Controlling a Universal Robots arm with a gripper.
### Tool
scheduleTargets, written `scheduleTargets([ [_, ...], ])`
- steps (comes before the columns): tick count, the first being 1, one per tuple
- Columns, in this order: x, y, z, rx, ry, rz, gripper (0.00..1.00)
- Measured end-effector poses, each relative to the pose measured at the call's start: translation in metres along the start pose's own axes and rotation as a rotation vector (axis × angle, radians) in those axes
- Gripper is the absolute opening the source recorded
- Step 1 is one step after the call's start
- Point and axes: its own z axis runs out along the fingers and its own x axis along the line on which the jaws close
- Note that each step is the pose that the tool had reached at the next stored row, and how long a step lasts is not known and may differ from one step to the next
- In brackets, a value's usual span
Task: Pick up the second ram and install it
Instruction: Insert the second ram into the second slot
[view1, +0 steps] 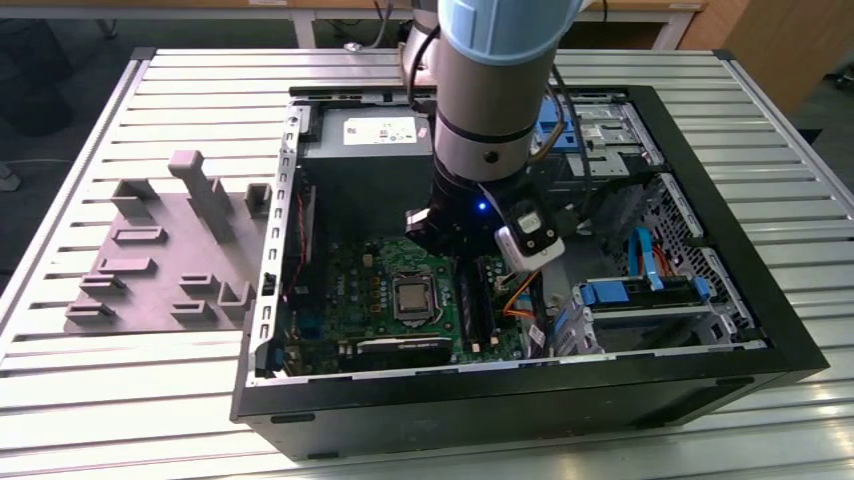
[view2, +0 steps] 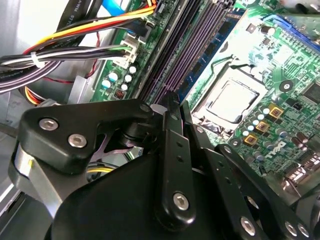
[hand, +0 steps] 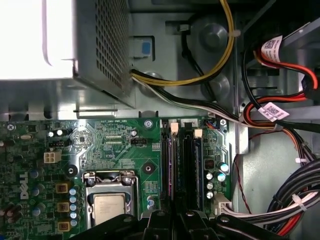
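Dark second ram (hand: 176, 165) upright in motherboard (hand: 120, 145) slot, directly beneath the jaws.

A grey fixture plate (view1: 160, 260) (upright blocks on it) lies beside the open computer case (view1: 747, 330).

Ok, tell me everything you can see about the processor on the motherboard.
The processor is a square, silver, metal-looking plate lying flat in its socket on the green motherboard. A metal frame clamps around its edges. No cooler sits on it, so its top is bare. It lies beside the long memory slots, apart from them, inside the open black computer case.
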Motion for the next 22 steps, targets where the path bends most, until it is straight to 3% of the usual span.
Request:
scheduleTargets([
  [22, -0.0040, -0.0023, 0.0076, 0.0000, 0.0001, 0.002, 0.14],
])
